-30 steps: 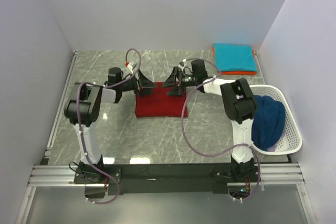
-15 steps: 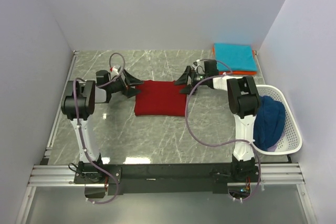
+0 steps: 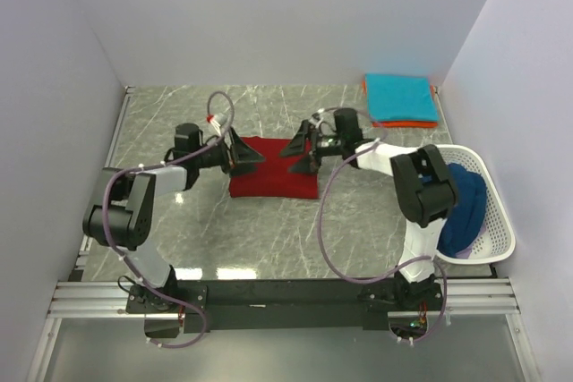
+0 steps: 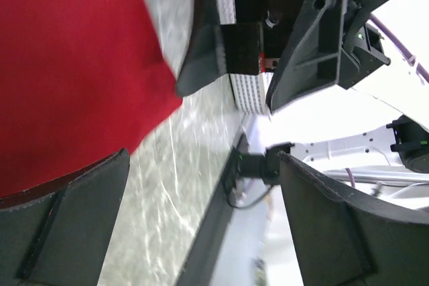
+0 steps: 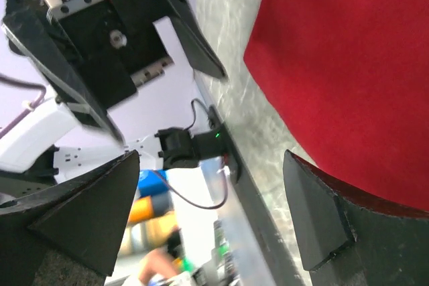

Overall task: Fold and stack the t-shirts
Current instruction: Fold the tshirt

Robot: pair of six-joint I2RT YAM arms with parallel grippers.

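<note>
Centre of the grey marble-pattern table [image 3: 179,212]: dark red cloth t-shirt [image 3: 273,174], folded to a flat rectangle. My left claw [image 3: 253,156] is over its far left corner, jaws spread wide. In the left wrist view the red edge runs under one side of the jaws and bare marble shows between them. I can't tell whether I touch the cloth. My right claw [image 3: 292,157] is over the far right corner, jaws wide apart too, with red cloth at one side in the right wrist view. The two claws face each other, near but apart. Far right corner of the table: teal cloth t-shirt [image 3: 400,96], folded, lying on a folded orange cloth t-shirt [image 3: 405,123] that shows only as an edge strip. Right edge, beside my right arm: navy blue cloth t-shirt [image 3: 458,207], crumpled inside the white plastic mesh basket [image 3: 503,225].
</note>
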